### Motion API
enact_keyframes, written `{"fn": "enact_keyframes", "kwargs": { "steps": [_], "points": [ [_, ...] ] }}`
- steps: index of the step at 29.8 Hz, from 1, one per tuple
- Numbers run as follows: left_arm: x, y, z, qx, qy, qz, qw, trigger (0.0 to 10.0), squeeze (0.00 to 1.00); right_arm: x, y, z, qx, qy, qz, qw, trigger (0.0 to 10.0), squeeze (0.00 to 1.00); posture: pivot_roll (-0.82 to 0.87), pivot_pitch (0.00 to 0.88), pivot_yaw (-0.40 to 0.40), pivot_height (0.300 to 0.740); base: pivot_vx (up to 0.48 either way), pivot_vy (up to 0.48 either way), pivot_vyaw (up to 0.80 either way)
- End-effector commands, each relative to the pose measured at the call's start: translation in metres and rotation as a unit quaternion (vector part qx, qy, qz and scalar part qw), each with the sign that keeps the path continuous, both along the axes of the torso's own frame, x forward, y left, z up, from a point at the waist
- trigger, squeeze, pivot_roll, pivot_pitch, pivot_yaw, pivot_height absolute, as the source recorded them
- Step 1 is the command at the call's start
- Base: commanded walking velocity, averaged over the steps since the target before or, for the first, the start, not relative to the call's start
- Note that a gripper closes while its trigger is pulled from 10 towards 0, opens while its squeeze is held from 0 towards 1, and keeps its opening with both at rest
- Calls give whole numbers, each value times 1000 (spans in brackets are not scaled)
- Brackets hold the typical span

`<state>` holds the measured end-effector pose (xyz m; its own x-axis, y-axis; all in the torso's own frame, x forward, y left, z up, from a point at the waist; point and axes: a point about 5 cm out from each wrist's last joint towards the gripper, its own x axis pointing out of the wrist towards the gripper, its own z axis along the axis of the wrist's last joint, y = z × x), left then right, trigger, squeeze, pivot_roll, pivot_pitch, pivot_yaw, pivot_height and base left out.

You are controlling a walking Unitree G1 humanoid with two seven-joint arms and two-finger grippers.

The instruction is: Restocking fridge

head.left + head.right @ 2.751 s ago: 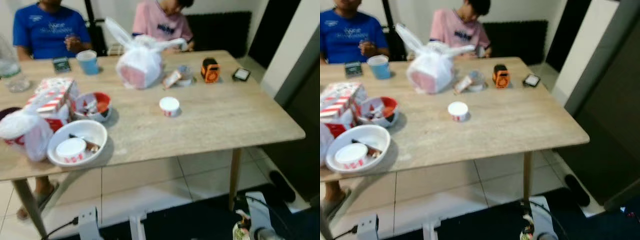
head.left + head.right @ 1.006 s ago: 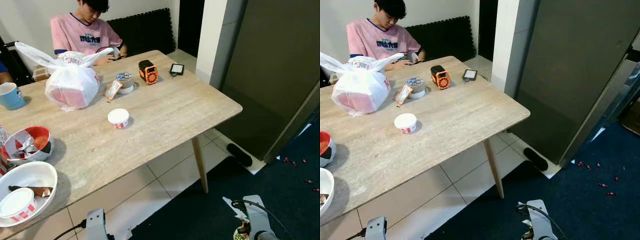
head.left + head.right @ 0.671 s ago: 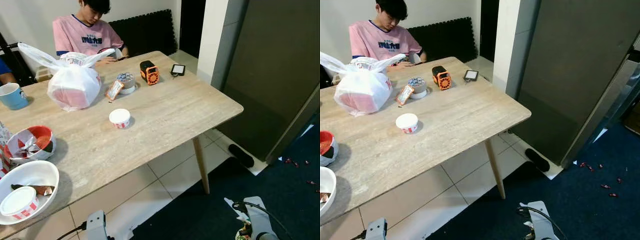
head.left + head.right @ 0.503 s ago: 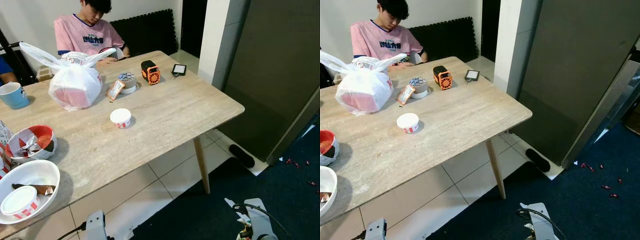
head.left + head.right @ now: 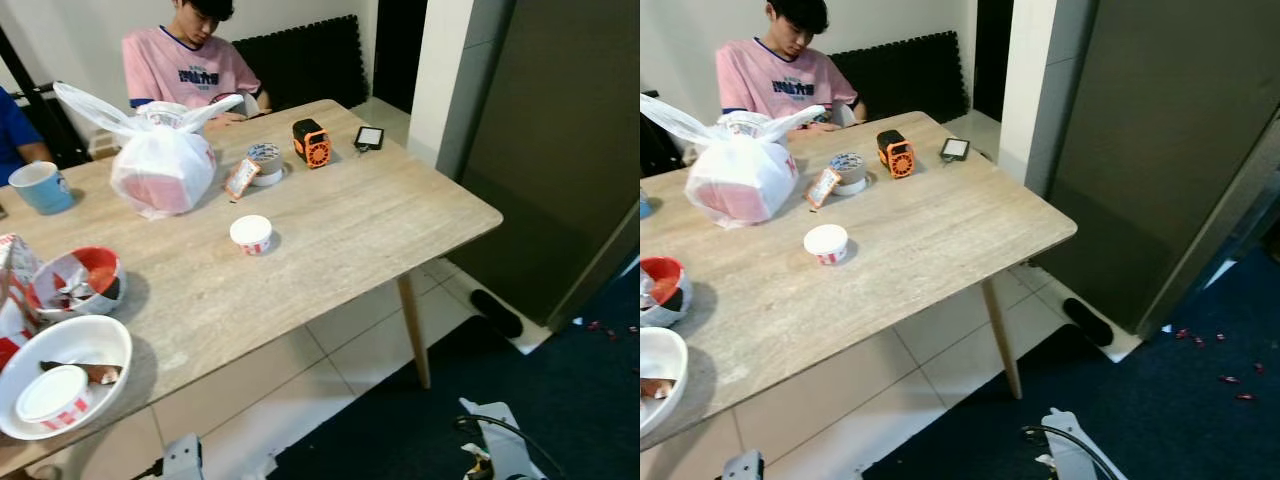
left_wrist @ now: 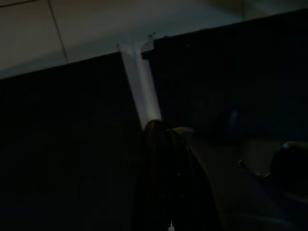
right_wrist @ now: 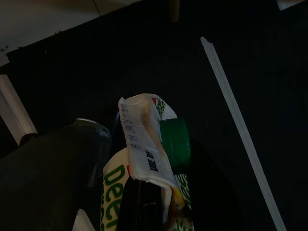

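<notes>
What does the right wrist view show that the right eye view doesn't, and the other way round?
Right wrist view: a white carton with a green cap, held in the right gripper. Right eye view: the wooden table, a tied white bag, a small tub, a seated person in pink. Both: dark carpet and pale floor tiles.

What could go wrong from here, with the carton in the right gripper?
1. The right gripper holds a green-capped carton low over dark floor; if the grip is loose, it may drop.
2. A cable and white unit are on the robot's own arm; walking could snag them.
3. The table corner juts toward the dark fridge-like panel; a swinging arm might clip it.
</notes>
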<state>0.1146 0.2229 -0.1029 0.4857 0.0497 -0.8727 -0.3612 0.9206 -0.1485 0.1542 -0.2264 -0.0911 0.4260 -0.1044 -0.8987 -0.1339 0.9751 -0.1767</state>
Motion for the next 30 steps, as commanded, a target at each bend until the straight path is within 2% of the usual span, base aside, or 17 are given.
{"fn": "enact_keyframes", "kwargs": {
  "steps": [1,8,19,21,24,30],
  "points": [
    [-4,12,1,14,10,1,1000,10000,0,-1,-2,0,-1,-3,-2,1000,10000,0,13,0,22,740,0,0,0],
    [8,8,4,10,-5,-5,1000,10000,0,3,-5,3,-6,-8,0,1000,10000,0,4,0,29,740,0,0,0],
    [12,2,4,6,-5,-7,1000,10000,0,13,-5,7,-12,-18,6,1000,10000,0,21,0,-1,740,0,0,0],
    [12,-4,2,-4,-1,-33,999,10000,0,16,-2,7,-2,-20,9,1000,10000,0,24,0,10,740,0,0,0],
    [13,-4,3,3,-3,-60,998,10000,0,17,0,7,-2,-23,10,1000,10000,0,13,0,25,740,0,0,0],
    [15,-1,4,4,-6,-33,999,10000,0,12,1,5,0,-20,-5,1000,10000,0,8,0,63,740,0,0,0]
  ]
}}
